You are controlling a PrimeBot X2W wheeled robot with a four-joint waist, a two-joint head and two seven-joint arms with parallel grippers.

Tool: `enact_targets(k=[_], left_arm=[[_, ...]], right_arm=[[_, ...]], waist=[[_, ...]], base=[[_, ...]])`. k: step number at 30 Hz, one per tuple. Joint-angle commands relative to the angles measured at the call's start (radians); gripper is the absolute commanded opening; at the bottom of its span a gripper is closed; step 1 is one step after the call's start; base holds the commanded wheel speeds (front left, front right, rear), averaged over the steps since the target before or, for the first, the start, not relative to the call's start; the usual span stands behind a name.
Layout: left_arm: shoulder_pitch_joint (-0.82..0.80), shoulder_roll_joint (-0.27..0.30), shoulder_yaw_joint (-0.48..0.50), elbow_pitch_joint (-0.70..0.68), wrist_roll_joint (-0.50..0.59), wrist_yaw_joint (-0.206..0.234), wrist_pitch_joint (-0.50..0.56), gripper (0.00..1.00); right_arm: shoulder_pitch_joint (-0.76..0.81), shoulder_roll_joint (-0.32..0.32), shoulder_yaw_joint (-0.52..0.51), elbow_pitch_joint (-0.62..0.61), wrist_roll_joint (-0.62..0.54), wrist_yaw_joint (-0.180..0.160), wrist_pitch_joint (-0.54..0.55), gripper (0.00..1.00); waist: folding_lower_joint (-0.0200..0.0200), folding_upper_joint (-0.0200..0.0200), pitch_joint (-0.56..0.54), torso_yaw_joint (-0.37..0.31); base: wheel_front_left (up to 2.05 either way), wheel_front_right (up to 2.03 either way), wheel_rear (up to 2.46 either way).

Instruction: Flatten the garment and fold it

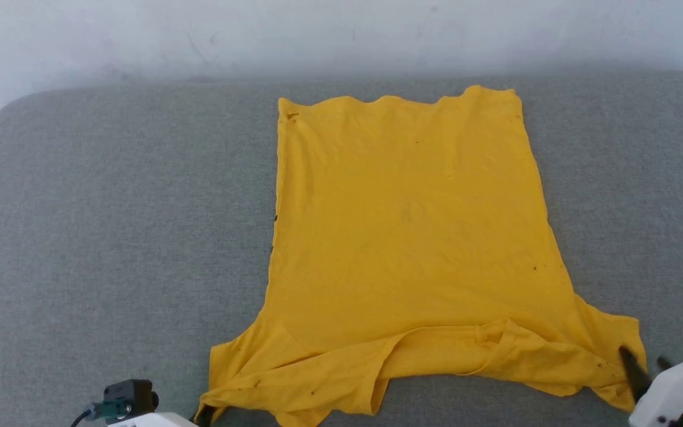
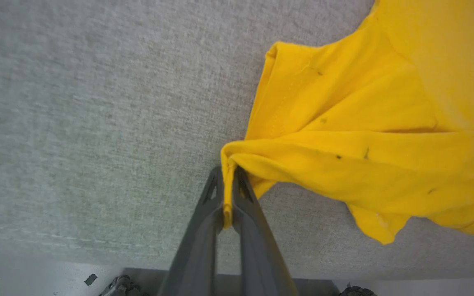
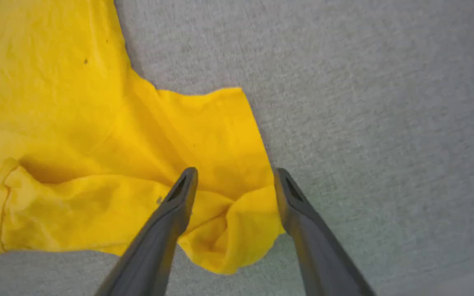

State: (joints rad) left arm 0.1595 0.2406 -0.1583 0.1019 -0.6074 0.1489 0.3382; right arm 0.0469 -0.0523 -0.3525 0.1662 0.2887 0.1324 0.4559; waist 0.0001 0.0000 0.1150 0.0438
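Grey cloth-covered counter (image 1: 110,237) takes up most of the head view, with a pale wall (image 1: 140,35) across the top. Garment (image 1: 412,237) lies nearly flat at frame centre. Its long axis runs top to bottom: wavy hem at the top, shoulders and sleeves along the bottom edge, nearest the robot. Body panel is smooth, but the bottom band is bunched and rolled over itself.

Left sleeve (image 2: 303,94) sits lower left in the head view, right sleeve (image 3: 212,135) lower right. Left jaws are pinched tight on the rolled corner of cloth just below the left sleeve, with fabric squeezed between the fingers (image 2: 208,213). Right jaws stand wide and hold nothing. Their fingers (image 3: 175,205) straddle the crumpled tip of the right sleeve; can't tell if they touch it.

Judgement: flattening isn't finished and the fold hasn't begun. The shoulder line lies crosswise, one corner at each arm, so the right corner is the right arm's to take.
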Motion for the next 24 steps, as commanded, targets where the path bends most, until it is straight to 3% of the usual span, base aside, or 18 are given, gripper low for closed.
enact_targets(k=[1, 7, 11, 17, 24], left_arm=[[-0.008, -0.006, -0.006, -0.007, -0.003, -0.007, -0.005, 0.0], [-0.02, -0.003, -0.024, -0.048, 0.012, -0.01, -0.009, 0.0], [-0.04, -0.005, -0.034, -0.078, 0.021, -0.011, -0.013, 0.0], [-0.075, -0.009, -0.051, -0.111, 0.031, -0.016, -0.017, 0.0], [-0.134, -0.033, -0.081, -0.14, 0.044, -0.029, -0.04, 0.0]], right_arm=[[-0.015, 0.002, -0.008, -0.039, -0.005, -0.002, -0.047, 1.0], [-0.076, 0.002, 0.021, -0.151, -0.018, -0.002, -0.228, 1.0], [-0.175, -0.011, 0.032, -0.151, -0.053, -0.002, -0.328, 1.0], [-0.355, -0.07, 0.059, -0.05, -0.076, -0.002, -0.368, 1.0], [-0.624, -0.179, 0.074, 0.163, -0.103, -0.002, -0.32, 1.0]], waist=[[-0.0001, 0.0, -0.004, 0.006], [-0.0001, 0.0, 0.006, 0.031], [-0.0001, 0.0, 0.028, 0.062], [-0.0001, 0.0, 0.084, 0.115], [-0.0001, 0.0, 0.2, 0.21]], base=[[0.0, 0.0, 0.0], [0.0, 0.0, 0.0], [0.0, 0.0, 0.0], [0.0, 0.0, 0.0], [0.0, 0.0, 0.0]])
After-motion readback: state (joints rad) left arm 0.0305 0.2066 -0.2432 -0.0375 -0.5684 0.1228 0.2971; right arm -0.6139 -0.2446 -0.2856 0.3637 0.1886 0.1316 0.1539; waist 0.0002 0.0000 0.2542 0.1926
